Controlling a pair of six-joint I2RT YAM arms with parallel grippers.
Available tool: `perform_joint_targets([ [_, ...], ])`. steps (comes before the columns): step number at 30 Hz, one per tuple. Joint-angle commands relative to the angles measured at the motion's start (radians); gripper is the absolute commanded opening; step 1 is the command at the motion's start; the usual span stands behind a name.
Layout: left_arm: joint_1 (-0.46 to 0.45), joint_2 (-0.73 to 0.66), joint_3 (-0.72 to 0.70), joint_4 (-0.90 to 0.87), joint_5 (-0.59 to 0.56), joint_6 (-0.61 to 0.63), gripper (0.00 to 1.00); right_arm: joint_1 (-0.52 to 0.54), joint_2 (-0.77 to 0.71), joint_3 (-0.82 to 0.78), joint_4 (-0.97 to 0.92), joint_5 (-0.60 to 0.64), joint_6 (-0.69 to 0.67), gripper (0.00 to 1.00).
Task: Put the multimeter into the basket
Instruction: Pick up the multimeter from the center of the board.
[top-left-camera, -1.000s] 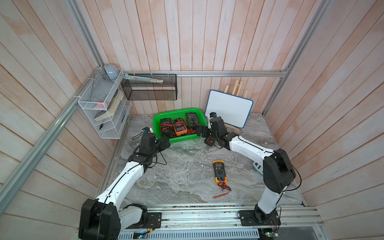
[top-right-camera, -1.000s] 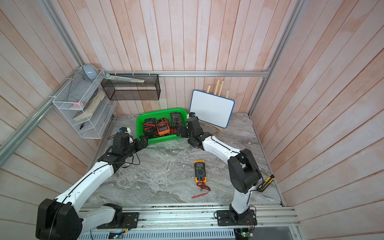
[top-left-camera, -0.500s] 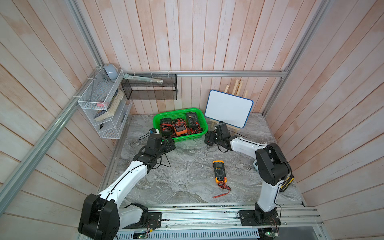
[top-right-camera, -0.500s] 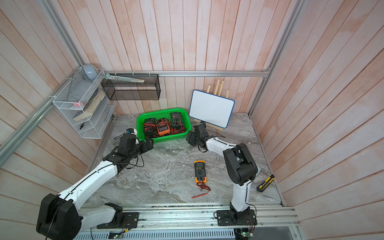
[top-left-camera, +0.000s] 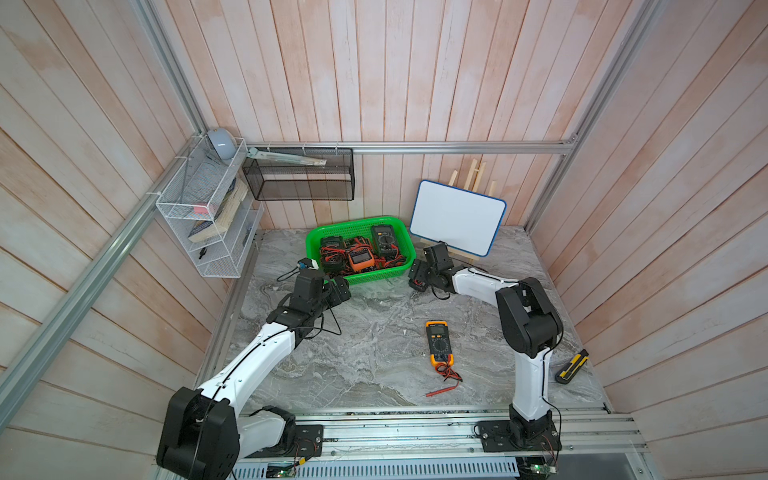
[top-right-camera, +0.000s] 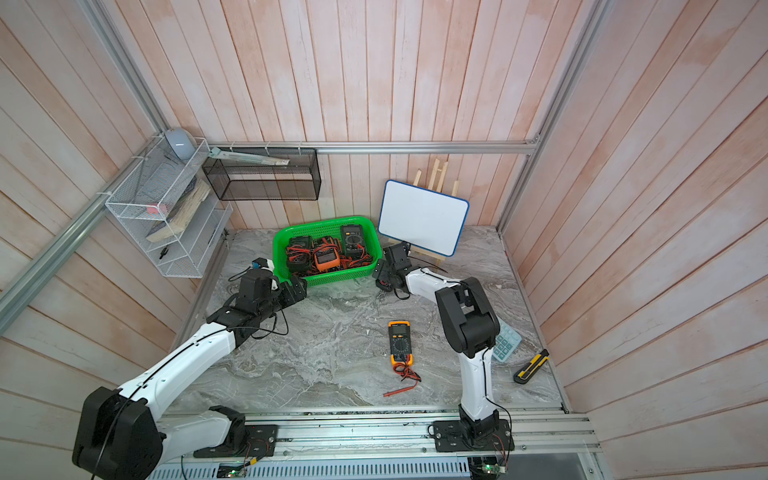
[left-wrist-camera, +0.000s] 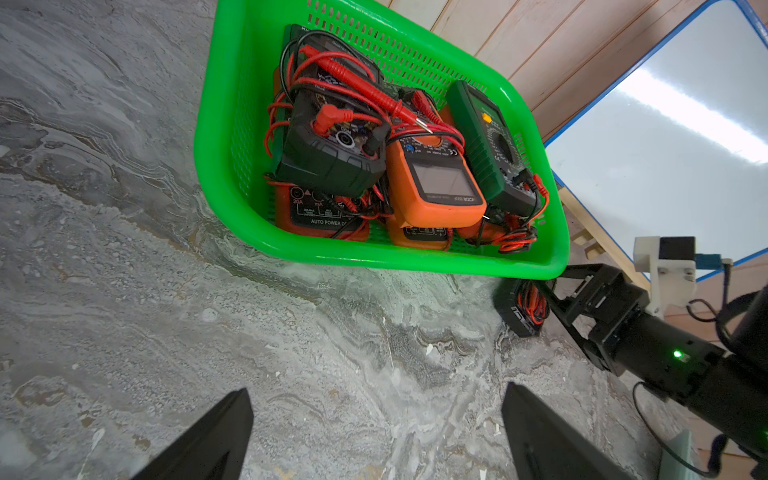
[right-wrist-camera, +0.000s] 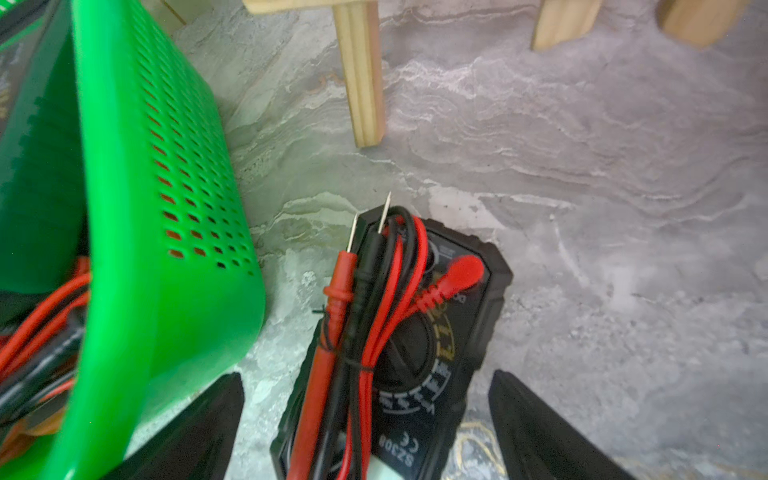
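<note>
Your right gripper (right-wrist-camera: 365, 378) is down on the tabletop (top-left-camera: 374, 324) near the back edge. Its jaws are spread wide and straddle the black multimeter (right-wrist-camera: 415, 357). Neither finger looks to be touching it, so nothing is pinched.

That meter lies flat just beside the right end wall of the basket (right-wrist-camera: 166, 208), with a thin strip of bare stone between them. The easel leg (right-wrist-camera: 361, 83) stands further back. The test leads (right-wrist-camera: 365, 316) are tied in a bundle across the meter's face, so nothing trails to catch the rim.

My read on the wide stance: the body is broad, so you need the full opening to clear both sides. The basket-side finger has little room against the green wall, and that's the tight spot. Close square or you shove the basket.

The left gripper (left-wrist-camera: 376, 388) is also spread and empty, hovering over bare tabletop off the basket's front-left corner. It's out of the way there, and placed to steady the basket if it slides.

The basket sits mid back edge and already holds several meters and tangled leads. I'd expect the drop to land on that pile.

A yellow multimeter (top-left-camera: 438, 343) lies in the open toward the front right, with loose leads running toward the front edge. Nothing is touching it.
</note>
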Motion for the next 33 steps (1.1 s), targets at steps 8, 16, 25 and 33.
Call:
perform_joint_targets([
  [8, -0.003, -0.017, -0.033, 0.033, -0.005, -0.022, 1.00, 0.021, 0.104, 0.126, -0.087, 0.101, -0.009, 0.98],
  [16, -0.004, -0.020, -0.030, 0.034, -0.010, -0.025, 1.00, 0.038, 0.158, 0.162, -0.156, 0.121, -0.032, 0.97],
  [25, -0.003, -0.039, -0.012, 0.015, -0.046, -0.015, 1.00, 0.022, 0.020, -0.052, -0.046, 0.084, -0.018, 0.67],
  [33, 0.069, -0.058, 0.006, -0.016, -0.068, -0.017, 1.00, 0.012, -0.128, -0.210, 0.034, 0.041, -0.019, 0.46],
])
